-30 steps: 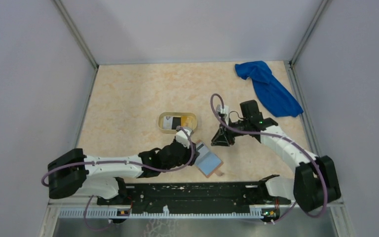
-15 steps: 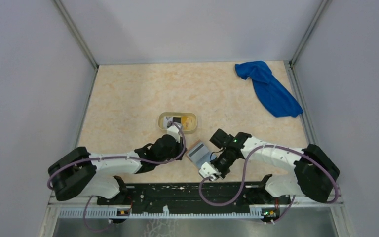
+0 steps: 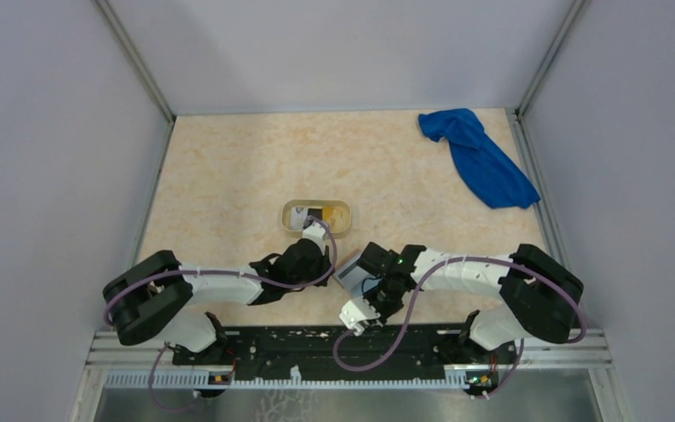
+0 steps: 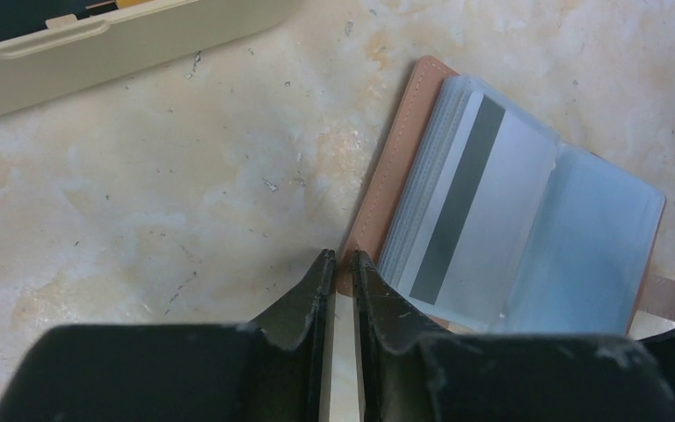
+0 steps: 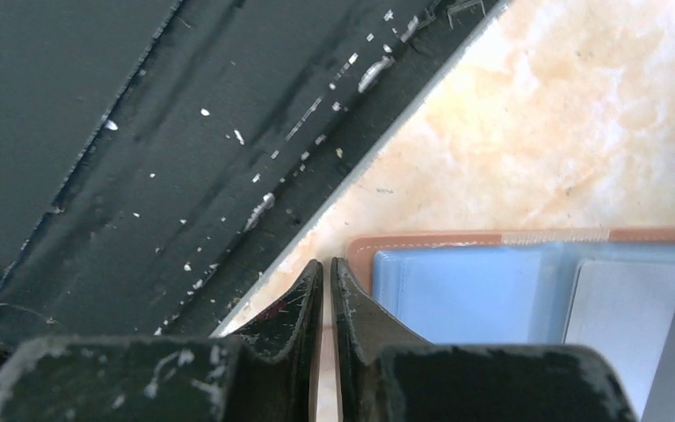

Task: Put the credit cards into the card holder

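Two grippers low at the near edge of the desk [image 3: 246, 167], about mid-width, one at each side of the card holder [image 4: 527, 237].

Card holder: lies open and flat, tan border outward, grey-blue clear slots facing up. It is just beside the black rail [image 5: 141, 132] along the desk's near edge.

Credit cards: one silver-grey card with a dark stripe [image 4: 479, 215] sits under the clear slot of the page nearer the left gripper. The other page shows blue only. More cards, white and dark, lie in the pale yellow oval tray [image 3: 344, 218], which is farther from the near edge than the holder; the left arm hides part of them.

Left gripper [image 4: 338, 264]: fingers pressed almost together, a thin pale slit between them. Tips are at the holder's tan border, near one corner. Contact: cannot tell.

Right gripper [image 5: 327, 268]: fingers likewise pressed almost together, thin pale slit. Tips sit at the opposite tan border, by a corner, with the rail on the other side. Cannot tell whether anything is in either slit.

Blue cloth [image 3: 479, 158]: crumpled at the far right corner, well apart from the rest.
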`<action>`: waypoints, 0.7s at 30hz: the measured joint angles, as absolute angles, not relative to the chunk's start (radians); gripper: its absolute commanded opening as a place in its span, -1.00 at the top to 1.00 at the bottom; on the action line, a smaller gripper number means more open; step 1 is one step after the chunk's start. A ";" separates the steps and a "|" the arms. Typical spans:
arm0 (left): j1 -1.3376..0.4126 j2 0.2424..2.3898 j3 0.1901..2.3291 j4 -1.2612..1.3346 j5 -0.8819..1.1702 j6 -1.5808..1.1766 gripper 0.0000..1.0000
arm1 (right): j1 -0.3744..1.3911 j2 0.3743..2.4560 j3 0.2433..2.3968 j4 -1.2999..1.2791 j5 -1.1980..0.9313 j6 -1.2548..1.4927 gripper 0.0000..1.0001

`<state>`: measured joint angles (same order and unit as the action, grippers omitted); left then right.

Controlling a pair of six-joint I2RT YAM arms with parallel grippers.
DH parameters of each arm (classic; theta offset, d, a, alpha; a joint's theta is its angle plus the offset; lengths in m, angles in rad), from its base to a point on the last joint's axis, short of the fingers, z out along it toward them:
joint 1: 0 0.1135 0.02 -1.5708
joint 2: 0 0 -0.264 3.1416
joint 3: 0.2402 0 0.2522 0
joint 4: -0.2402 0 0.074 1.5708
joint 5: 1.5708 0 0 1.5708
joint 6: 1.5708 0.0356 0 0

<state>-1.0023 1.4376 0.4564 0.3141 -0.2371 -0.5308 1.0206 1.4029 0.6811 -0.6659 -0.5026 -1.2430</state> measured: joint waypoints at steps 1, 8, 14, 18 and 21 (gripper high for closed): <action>-1.002 1.438 0.456 0.315 -0.233 -0.531 0.66 | 1.021 1.402 0.682 -0.658 -0.486 -1.228 0.84; -0.993 1.423 0.434 0.332 -0.215 -0.534 0.66 | 0.965 1.385 0.683 -0.660 -0.415 -1.176 0.82; -0.991 1.391 0.409 0.334 -0.178 -0.534 0.64 | 0.857 1.364 0.682 -0.653 -0.311 -1.141 0.81; -0.992 1.369 0.403 0.325 -0.140 -0.534 0.57 | 0.803 1.356 0.681 -0.638 -0.281 -1.126 0.77; -0.993 1.299 0.402 0.302 -0.127 -0.533 0.16 | 0.756 1.327 0.682 -0.641 -0.325 -1.123 0.53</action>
<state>-0.9932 1.2987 0.4015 0.3016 -0.1268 -0.5327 0.7559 1.3266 0.6823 -0.6407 -0.3248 -1.1233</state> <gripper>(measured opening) 0.242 0.130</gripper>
